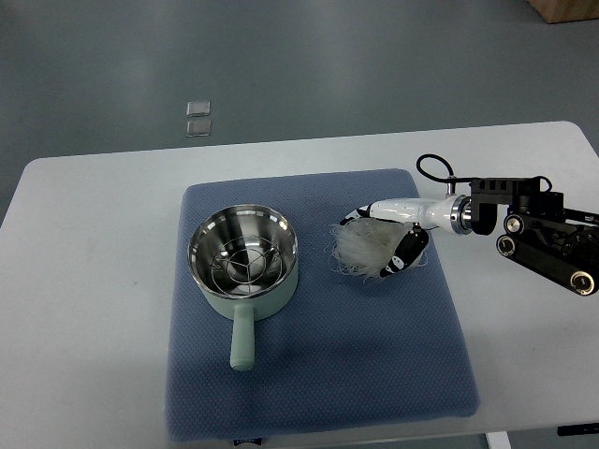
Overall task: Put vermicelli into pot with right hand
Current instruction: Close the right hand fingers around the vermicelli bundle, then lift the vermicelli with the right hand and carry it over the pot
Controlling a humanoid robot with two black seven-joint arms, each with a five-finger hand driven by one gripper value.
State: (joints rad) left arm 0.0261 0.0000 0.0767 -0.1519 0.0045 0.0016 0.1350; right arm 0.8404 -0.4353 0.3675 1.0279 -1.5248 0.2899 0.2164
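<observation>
A pale green pot [245, 269] with a shiny steel inside and a short handle pointing toward me sits on the left half of a blue mat [309, 374]. A bundle of whitish vermicelli [363, 248] lies on the mat to the right of the pot. My right hand [379, 241] reaches in from the right edge and its fingers curl around the bundle from above and below. The vermicelli still rests on the mat, a short gap away from the pot's rim. My left arm does not show.
The blue mat lies on a white table [84, 281]. Two small clear squares [197, 119] lie on the grey floor beyond the table's far edge. A brown box corner [566, 9] shows at the top right.
</observation>
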